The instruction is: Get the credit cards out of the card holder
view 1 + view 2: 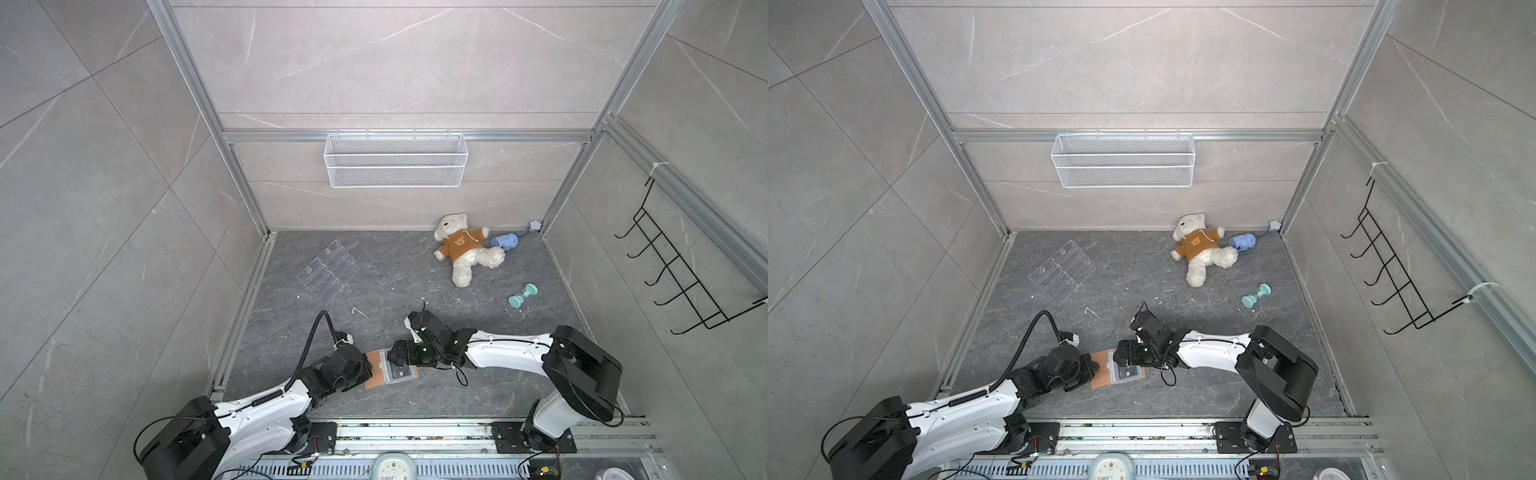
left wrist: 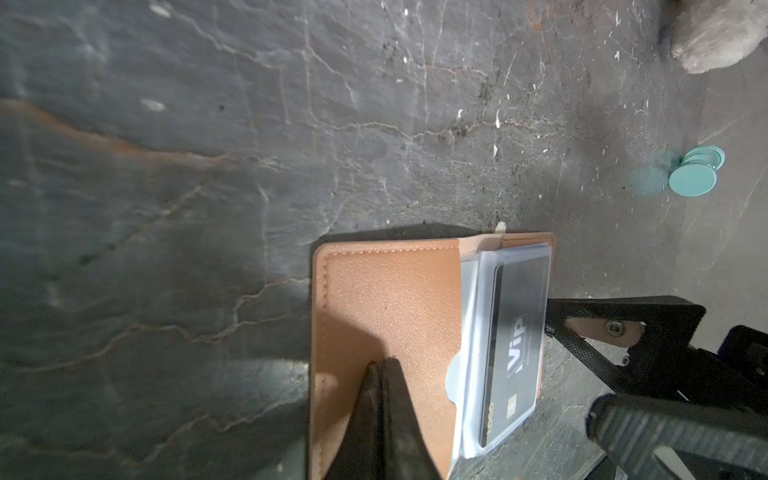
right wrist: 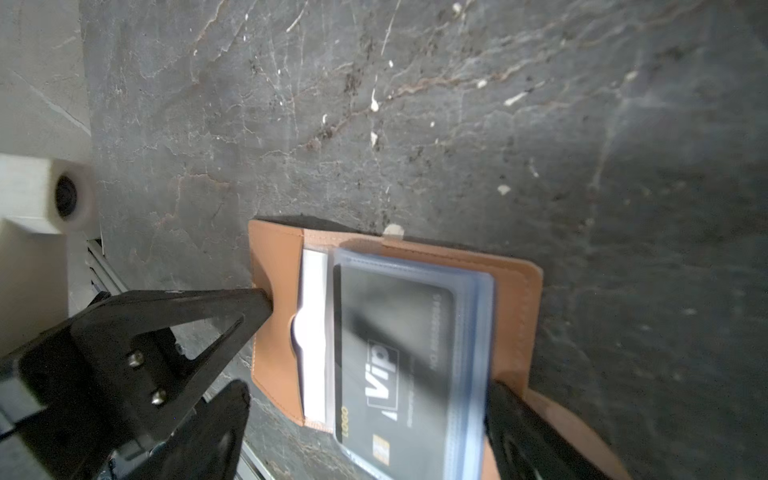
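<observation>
**Top views:** In both top views the tan card holder [image 1: 375,370] lies open on the dark table [image 1: 415,291], near the front edge between the two arms.

**Left wrist:** The left gripper [image 2: 382,374], fingers pinched shut on nothing, presses the leather flap flat.

**Right wrist:** The right gripper [image 3: 368,388] hangs wide open astride the credit cards [image 3: 395,332], tucked in pale blue sleeves [image 3: 478,332]. The cards look light, stiff and slick. An exposed short edge seems the best hold, as the soft sleeves may drag along.
</observation>
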